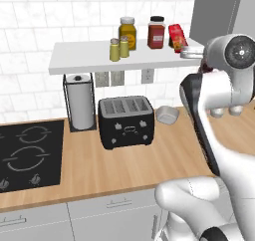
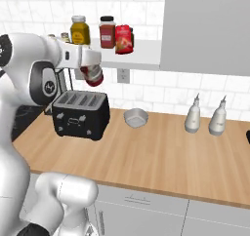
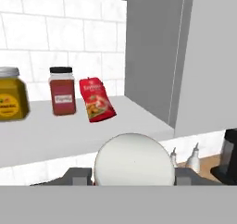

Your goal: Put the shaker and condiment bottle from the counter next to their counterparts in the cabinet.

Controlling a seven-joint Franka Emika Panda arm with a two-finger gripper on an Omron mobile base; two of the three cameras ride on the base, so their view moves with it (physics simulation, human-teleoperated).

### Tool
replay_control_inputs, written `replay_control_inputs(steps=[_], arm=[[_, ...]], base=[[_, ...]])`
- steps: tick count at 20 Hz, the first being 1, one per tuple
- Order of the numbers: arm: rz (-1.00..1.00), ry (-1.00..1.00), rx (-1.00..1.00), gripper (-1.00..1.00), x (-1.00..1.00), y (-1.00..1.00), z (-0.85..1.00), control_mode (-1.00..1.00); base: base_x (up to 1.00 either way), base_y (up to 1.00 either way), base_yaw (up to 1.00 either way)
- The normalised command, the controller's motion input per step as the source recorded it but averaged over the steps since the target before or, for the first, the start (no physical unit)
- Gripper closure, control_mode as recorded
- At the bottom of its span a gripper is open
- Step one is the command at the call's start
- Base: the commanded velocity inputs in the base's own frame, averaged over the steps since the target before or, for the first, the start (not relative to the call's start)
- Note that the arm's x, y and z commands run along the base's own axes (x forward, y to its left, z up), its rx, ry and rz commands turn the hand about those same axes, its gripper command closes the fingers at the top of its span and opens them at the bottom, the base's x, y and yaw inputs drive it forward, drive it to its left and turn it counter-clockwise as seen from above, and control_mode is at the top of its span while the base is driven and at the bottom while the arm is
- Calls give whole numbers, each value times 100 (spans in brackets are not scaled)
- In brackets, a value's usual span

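The gripper [image 2: 92, 70] sits in the upper left of the right base view, in front of the front edge of the shelf [image 2: 141, 59], its jaws partly closed on the condiment bottle [image 2: 93, 75] — the red body hangs beneath the white hand, tilted, its long axis slanting down and to the right in that frame. In the hand view the bottle's pale cap [image 3: 134, 160] fills the lower centre as a round disc, so its long axis runs along the camera's line of sight, cap end toward the lens; the finger tips [image 3: 77, 176] show as grey stubs on either side of it. In the left base view only a sliver of dark red [image 1: 205, 69] shows behind the arm's white joint at the right edge. On the shelf, beyond the bottle, stand the red snack bag [image 3: 96, 99], leaning, then the dark-red jar [image 3: 62, 90] with a dark lid, then the amber jar [image 3: 10, 94] at the left edge. Two shakers [image 1: 119, 48] stand just beside each other left of the amber jar in the left base view. The tall grey cupboard [image 3: 157, 52] closes off the shelf's right end. Below, on the counter [image 2: 161, 157], are a black toaster [image 2: 80, 114], a small white bowl [image 2: 135, 118] and two white pointed-spout bottles [image 2: 205, 115] — all well apart from the held bottle. A paper-towel holder [image 1: 79, 101] and the black hob [image 1: 30, 155] lie toward the left of the left base view.
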Motion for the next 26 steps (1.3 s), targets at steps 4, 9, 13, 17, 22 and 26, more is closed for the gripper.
replay_control_inputs(steps=[4,9,13,17,22,26], arm=[[39,-6,0,100,2,0,35,-100],[41,-11,0,100,0,0,33,-100],[16,1,1,100,0,8,14,-100],[0,2,-4,100,0,0,-8,-100],[8,1,-26,100,13,8,1,-100],[1,3,0,100,4,1,2,-100]], base=[[0,0,0],[0,0,0],[0,0,0],[0,0,0],[0,0,0],[0,0,0]])
